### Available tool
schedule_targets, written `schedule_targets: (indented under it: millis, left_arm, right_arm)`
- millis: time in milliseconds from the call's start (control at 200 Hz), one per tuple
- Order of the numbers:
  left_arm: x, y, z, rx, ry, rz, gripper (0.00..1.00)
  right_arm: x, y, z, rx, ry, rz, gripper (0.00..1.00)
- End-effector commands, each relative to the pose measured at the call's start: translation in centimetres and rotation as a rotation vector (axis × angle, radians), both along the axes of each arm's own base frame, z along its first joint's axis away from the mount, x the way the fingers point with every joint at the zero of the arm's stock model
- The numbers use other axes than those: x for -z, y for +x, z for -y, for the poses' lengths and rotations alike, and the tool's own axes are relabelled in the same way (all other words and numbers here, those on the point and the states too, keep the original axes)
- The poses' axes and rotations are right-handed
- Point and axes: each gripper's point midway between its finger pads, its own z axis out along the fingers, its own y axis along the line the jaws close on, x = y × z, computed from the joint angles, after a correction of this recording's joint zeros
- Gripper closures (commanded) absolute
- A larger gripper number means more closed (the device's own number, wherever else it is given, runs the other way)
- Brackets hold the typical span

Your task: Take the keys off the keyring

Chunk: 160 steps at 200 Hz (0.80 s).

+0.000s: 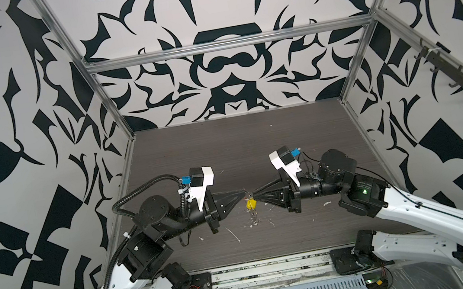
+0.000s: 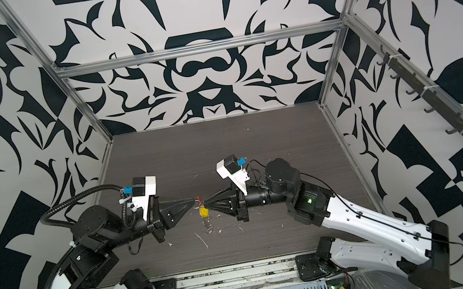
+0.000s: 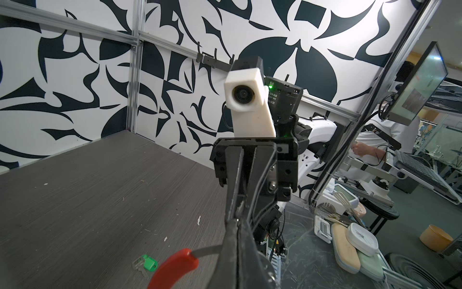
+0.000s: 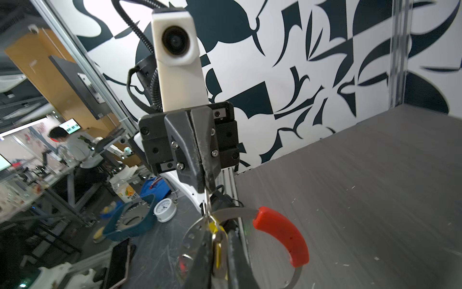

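Note:
Both grippers meet tip to tip above the middle of the dark table (image 1: 225, 152). My left gripper (image 1: 245, 194) (image 3: 237, 227) is shut on the grey band of the keyring (image 4: 235, 212), next to its red sleeve (image 3: 172, 267) (image 4: 282, 235). My right gripper (image 1: 253, 196) (image 4: 219, 237) is part open around the key with the yellow tag (image 1: 250, 204) (image 2: 204, 212) (image 4: 214, 226), which still hangs at the hoop. The key with the green tag (image 3: 147, 262) lies flat on the table, apart from the hoop. In both top views most of the hoop is hidden behind the fingers.
Small white flecks (image 1: 234, 235) lie on the table in front of the grippers. Patterned walls and aluminium posts (image 1: 108, 102) close in the back and sides. A rail of dark hooks (image 1: 447, 74) runs along the right wall.

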Motion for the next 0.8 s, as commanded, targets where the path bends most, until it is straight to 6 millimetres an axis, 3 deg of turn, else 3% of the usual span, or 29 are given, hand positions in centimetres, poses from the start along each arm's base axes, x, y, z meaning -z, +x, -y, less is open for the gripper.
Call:
schedule_targets:
  millis: [0,80,175,230,390,575,795]
  left_arm:
    - [-0.91,0.02,-0.37,-0.015,-0.051,0.023,1.0]
    - [-1.12,0.02,-0.52,-0.021,-0.06,0.03,1.0]
    - [-1.05,0.08,-0.49,-0.022,-0.061,0.028,1.0]
    - [-1.0,0.11,-0.47,-0.023,-0.06,0.028,1.0]
    - [-0.95,0.32,-0.42,-0.03,-0.064,0.02,1.0]
    - [-0.73,0.58,-0.47,-0.045,-0.066,0.011,1.0]
    - [-0.6,0.88,-0.44,-0.057,-0.067,0.002,1.0]
  right_arm:
    - [-1.75,-0.57,0.12,-0.026,0.061,0.038,0.92]
    - [-1.56,-0.54,0.12,-0.025,0.057,0.031,0.9]
    - [-1.48,-0.46,0.34,-0.012,0.058,0.031,0.69]
    - [-1.58,-0.49,0.46,-0.009,0.062,0.034,0.64]
    - [-1.44,-0.52,0.32,-0.014,0.06,0.028,0.61]
    - [-1.59,-0.73,0.18,-0.022,0.065,0.031,0.48]
    - [-1.03,-0.58,-0.48,-0.025,0.044,0.018,0.47]
